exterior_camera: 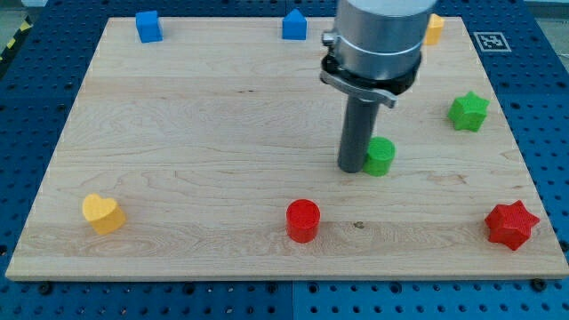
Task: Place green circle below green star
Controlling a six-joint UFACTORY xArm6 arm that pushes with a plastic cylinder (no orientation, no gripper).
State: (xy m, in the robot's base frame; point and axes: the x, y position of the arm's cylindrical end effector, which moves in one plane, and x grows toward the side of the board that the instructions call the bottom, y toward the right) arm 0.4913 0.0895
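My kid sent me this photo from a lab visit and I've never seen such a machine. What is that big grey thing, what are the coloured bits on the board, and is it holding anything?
The grey cylinder is the end of a robot arm. It has no fingers, just a straight dark rod whose lower end, my tip, slides over the wooden board and pushes blocks. It holds nothing.

There is one picture, from a camera looking down at the board at an angle.

My tip sits right against the left side of the green round block. The green star block lies to the upper right of it.

Also there: a red round block, a red star block, a yellow heart block, two blue blocks, and a partly hidden yellow-orange block.
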